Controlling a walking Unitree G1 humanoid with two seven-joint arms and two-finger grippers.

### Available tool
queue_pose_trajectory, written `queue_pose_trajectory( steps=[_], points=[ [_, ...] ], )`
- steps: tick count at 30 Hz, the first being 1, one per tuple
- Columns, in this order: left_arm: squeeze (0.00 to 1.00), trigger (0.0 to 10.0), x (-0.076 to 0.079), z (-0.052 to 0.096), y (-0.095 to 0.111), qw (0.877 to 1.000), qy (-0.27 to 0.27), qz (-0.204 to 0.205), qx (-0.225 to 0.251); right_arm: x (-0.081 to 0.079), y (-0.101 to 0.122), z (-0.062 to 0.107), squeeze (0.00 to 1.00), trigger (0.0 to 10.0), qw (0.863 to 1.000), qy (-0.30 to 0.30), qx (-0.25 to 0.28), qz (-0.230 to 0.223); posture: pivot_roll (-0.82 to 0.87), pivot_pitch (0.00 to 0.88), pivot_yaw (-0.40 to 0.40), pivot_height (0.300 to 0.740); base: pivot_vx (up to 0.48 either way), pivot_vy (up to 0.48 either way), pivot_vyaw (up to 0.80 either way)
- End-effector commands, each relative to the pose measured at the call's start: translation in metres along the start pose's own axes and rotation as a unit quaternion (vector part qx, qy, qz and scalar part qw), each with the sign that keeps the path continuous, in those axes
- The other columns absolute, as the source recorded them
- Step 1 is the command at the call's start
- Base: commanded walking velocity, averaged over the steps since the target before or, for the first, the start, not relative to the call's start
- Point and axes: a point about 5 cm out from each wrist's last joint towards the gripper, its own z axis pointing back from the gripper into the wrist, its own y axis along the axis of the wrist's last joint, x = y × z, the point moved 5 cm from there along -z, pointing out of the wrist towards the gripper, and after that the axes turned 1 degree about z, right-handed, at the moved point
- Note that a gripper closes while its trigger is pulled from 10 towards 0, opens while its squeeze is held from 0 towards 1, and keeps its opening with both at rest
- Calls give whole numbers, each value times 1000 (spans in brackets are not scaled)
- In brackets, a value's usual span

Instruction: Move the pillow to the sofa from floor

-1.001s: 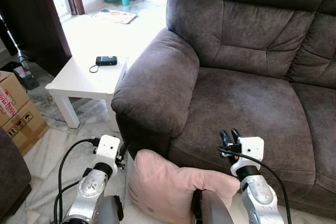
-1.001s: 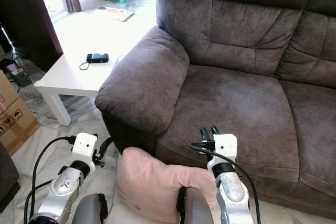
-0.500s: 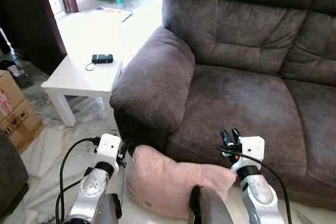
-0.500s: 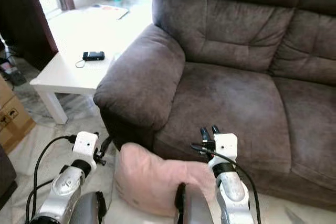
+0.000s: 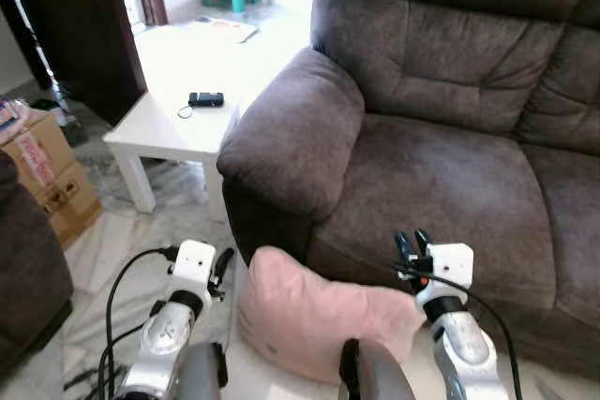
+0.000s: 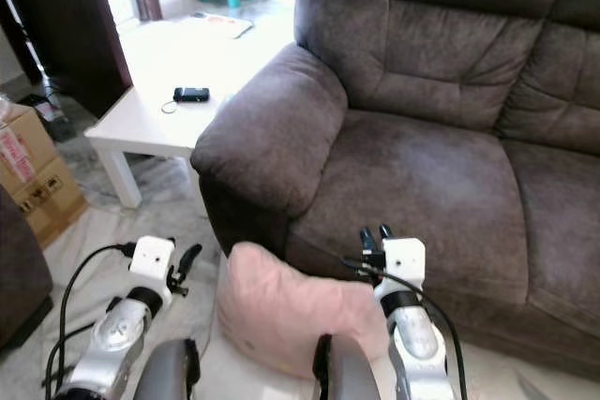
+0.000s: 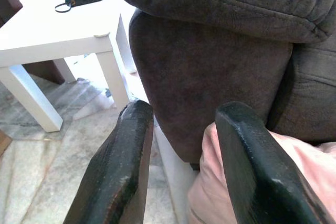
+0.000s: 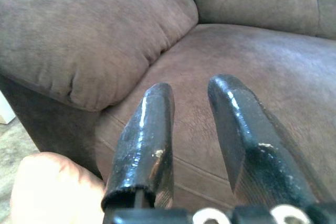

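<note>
Sofa [image 5: 441, 138]: seat bare; nothing placed on it yet.
Table [image 5: 164, 128]: beside the sofa arm.
Pillow [image 5: 319, 311]: on the floor against the sofa front, between both arms; not gripped.
Left gripper [image 7: 181, 166]: fingers parted, held beside the pillow.
Right gripper [image 8: 197, 129]: fingers parted, nothing held, above the pillow.
Progress: lift and placement judged undone.

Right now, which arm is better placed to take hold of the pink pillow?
Probably the left. The left pincer is open beside the pink pillow, whose edge lies a short way from its fingers. The right pincer points over the pillow toward the sofa seat.
</note>
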Motion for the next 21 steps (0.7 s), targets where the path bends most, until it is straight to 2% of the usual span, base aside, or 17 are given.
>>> queue_pose_trajectory(
  steps=[1, 8, 21],
  points=[
    [0, 10000, 2, -3, 4, 1000, -3, -3, 7, 4, 1, -1, 0, 10000, 1000, -6, 2, 3, 50, 0, -77, 553, 0, 0, 0],
    [0, 10000, 1, -3, 5, 1000, 1, -5, 8, 5, -3, 0, 0, 10000, 1000, -11, -10, -5, 52, 0, -77, 553, 0, 0, 0],
    [0, 10000, 0, -3, 6, 1000, 6, -7, 9, 4, -5, -1, 0, 10000, 1000, -6, -16, -12, 53, 0, -79, 553, 0, 0, -611]
  ],
)
